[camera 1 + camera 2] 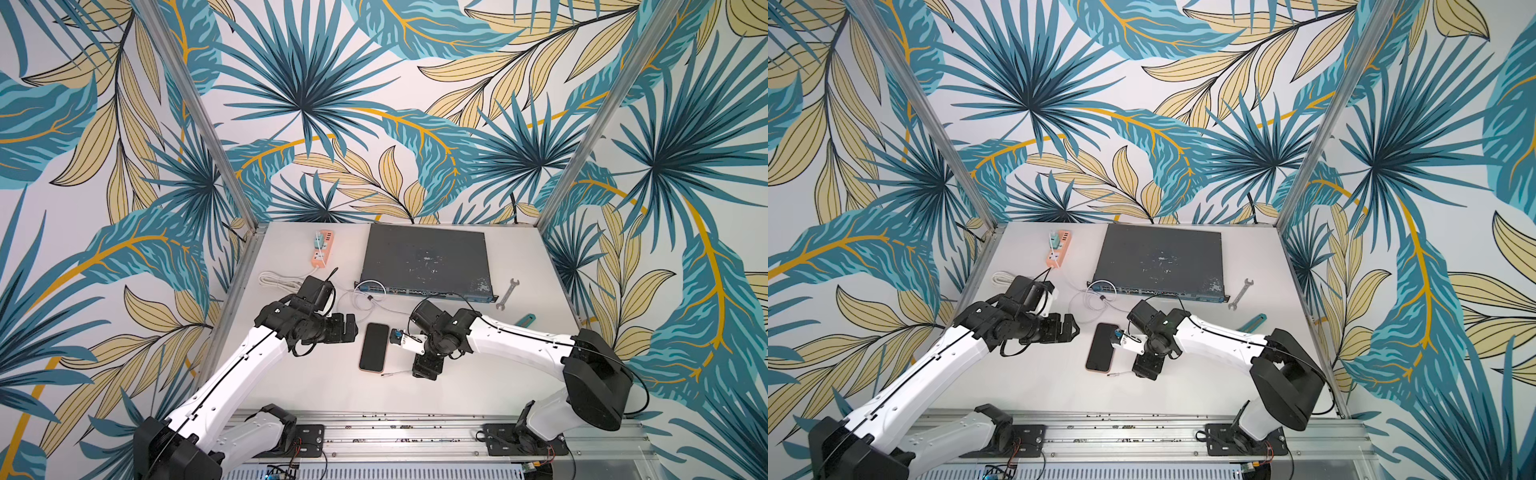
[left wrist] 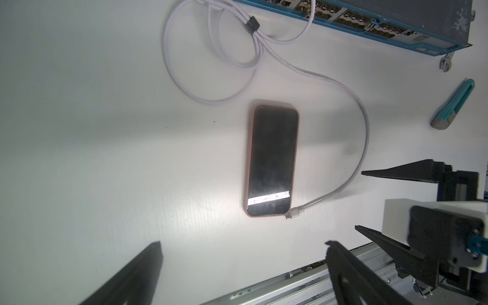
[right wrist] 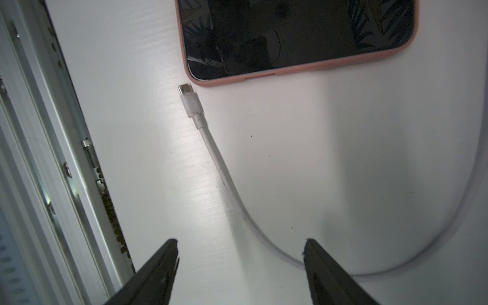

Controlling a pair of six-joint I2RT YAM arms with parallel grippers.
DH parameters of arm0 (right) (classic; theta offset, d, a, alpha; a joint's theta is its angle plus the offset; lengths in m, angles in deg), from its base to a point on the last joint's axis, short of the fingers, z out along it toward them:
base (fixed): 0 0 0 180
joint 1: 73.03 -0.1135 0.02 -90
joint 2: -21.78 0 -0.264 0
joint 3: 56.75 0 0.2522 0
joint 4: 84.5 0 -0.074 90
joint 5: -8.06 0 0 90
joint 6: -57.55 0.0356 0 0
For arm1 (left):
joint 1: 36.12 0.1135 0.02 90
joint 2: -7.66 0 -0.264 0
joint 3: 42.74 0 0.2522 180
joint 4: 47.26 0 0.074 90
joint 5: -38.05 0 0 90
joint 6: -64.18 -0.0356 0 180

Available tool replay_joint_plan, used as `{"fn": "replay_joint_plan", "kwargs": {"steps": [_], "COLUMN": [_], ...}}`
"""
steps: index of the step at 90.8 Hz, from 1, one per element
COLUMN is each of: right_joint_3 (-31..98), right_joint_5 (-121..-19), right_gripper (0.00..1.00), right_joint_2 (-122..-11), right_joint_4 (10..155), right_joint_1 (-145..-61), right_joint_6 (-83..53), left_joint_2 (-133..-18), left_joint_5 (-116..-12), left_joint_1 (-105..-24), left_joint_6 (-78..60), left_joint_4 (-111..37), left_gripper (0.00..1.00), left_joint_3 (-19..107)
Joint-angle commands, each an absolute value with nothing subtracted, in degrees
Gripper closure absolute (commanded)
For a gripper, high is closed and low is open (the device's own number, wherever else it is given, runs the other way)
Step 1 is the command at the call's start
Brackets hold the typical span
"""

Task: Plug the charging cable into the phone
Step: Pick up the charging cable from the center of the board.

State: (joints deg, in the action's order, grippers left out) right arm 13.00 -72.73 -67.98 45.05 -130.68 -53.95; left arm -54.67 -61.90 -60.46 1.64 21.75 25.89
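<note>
Beside phone [image 3: 290, 39] corner: plug [image 3: 184, 88] lying loose.
Straddles cable [image 3: 224, 182] well behind plug, right gripper [image 3: 240, 241] spread, left gripper [image 2: 243, 243] likewise; risks limp plug swinging wide of phone.

The flat, glossy black-screened smartphone [image 1: 374, 347] with its pinkish-gold edge is lying mid-table on the white tabletop [image 1: 332, 395]. Behind it, the large dark grey metal network switch box [image 1: 424, 257] is sitting at the back. The orange plastic power strip [image 1: 322, 247] is lying left of that box, and the bundled thick white cord [image 1: 278, 280] is lying in front of the strip. The steel open-ended wrench [image 1: 508, 294] is lying right of the box, with the teal plastic tool [image 1: 525, 320] in front of the wrench. The thin white charging cable [image 2: 364, 126] is looping between box and smartphone and curving round the smartphone's right side. Its silver connector tip [image 3: 184, 89] is lying just beside the near right corner. The left gripper [image 2: 243, 243] is hovering left of the smartphone. The right gripper [image 3: 240, 244] is hovering to its right, over the cable.
</note>
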Motion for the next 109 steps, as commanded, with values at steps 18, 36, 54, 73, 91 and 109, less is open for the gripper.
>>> {"fn": "replay_joint_plan", "kwargs": {"steps": [18, 36, 54, 73, 91, 109], "right_joint_3": [14.85, 16.60, 18.60, 19.72, 19.51, 17.13], "right_joint_5": [-75.99, -77.28, -77.46, -76.93, -77.23, -81.15], "right_gripper": [0.29, 0.33, 0.40, 0.49, 0.58, 0.69], "right_joint_2": [-73.51, -75.90, -78.84, -81.57, -82.75, -82.48], "right_joint_4": [44.48, 43.89, 43.43, 43.08, 43.24, 43.86], "right_joint_1": [-133.44, -134.01, -134.42, -135.66, -136.19, -137.63], "right_joint_6": [-56.22, -57.94, -58.70, -58.88, -58.88, -59.53], "left_joint_2": [-52.84, -52.26, -52.02, -51.88, -51.76, -51.82], "left_joint_5": [-60.59, -60.52, -60.10, -59.86, -59.68, -59.73], "left_joint_1": [-60.65, -60.65, -60.63, -60.61, -60.61, -60.52], "left_joint_6": [0.81, 0.57, 0.05, -0.84, -1.23, -1.21], "left_joint_4": [22.68, 22.83, 23.20, 23.59, 24.23, 23.99], "left_gripper": [0.00, 0.00, 0.00, 0.00, 0.00, 0.00], "left_joint_3": [25.34, 25.09, 24.68, 24.46, 24.37, 24.73]}}
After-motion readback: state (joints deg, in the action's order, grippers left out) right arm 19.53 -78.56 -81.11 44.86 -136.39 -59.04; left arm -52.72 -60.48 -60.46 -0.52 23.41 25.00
